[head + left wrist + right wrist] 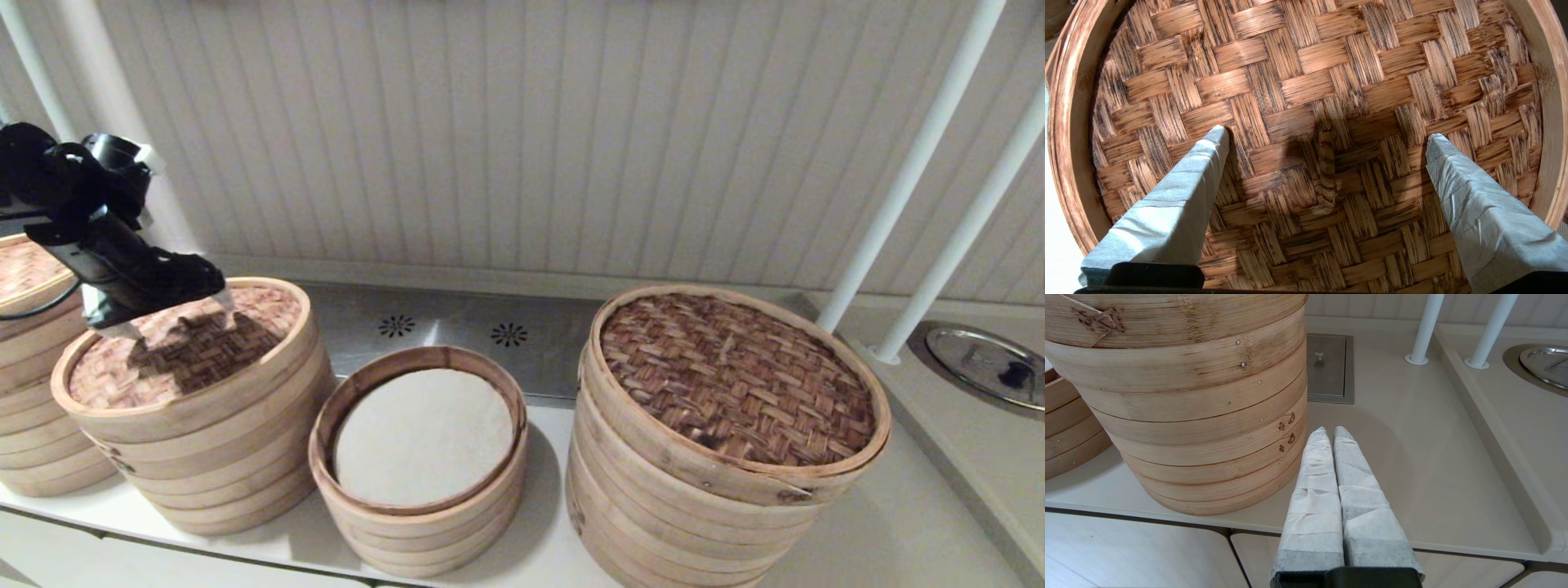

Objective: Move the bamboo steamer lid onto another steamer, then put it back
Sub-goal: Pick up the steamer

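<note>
The right pincer (1329,430) hangs closed off the tabletop's (1412,465) front edge, beside the big dark-weave stack (727,425), well away from the work. The short steamer (420,457) sits uncovered near the front edge, white cloth showing. Left of it and further back, the lid (184,351) rests on its tall stack. The left pincer (1327,134) stands wide open directly over it, fingers (1208,155) straddling the centre loop (1327,167), which runs lengthwise between them, so closing should pinch it across its width.
</note>
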Motion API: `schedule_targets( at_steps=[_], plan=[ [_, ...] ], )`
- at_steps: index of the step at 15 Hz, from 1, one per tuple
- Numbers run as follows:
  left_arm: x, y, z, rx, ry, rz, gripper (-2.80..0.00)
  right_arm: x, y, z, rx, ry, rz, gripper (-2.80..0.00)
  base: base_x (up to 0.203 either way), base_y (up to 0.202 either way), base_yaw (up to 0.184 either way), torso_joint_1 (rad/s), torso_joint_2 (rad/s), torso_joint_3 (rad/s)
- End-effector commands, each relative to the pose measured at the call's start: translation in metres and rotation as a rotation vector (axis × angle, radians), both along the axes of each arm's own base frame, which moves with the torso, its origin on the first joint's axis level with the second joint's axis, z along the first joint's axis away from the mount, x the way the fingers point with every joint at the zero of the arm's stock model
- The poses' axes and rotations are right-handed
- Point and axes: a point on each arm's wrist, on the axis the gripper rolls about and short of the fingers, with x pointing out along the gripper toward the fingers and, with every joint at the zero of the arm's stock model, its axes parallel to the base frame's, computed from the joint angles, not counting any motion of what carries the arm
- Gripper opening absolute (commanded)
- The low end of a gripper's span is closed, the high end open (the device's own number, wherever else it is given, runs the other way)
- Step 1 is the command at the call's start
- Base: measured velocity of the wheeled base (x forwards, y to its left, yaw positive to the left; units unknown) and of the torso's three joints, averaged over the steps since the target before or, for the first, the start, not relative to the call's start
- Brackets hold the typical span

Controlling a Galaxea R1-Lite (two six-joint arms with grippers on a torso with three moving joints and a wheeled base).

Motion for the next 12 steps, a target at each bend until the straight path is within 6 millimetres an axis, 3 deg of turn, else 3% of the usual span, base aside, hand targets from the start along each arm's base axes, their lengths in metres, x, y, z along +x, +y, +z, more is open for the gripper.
schedule_targets(
  at_steps=[1,2,3,12],
  plan=[
    [-0.0001,0.0003,0.0004,0.002,0.0,0.001,0.0,0.0001,0.0,0.0001,0.0,0.001,-0.001,-2.8,0.0,0.0,0.0,0.0,0.0,0.0],
    [-0.0003,0.0002,0.0009,0.002,0.001,0.002,0.0,0.0001,0.0,0.0001,0.0,0.001,0.0,-2.8,0.0,0.0,0.0,0.0,0.0,0.0],
    [-0.0008,0.0002,0.0014,0.003,0.002,0.002,-2.8,0.0,0.0,0.0001,0.0,0.0,0.001,-2.8,0.0,0.0,0.0,0.0,0.0,0.0],
    [0.0014,-0.0007,-0.0034,-0.003,0.014,0.003,-2.8,0.0001,0.0,0.0001,0.0,0.001,0.002,-2.8,0.0,0.0,0.0,0.0,0.0,0.0]
  ],
)
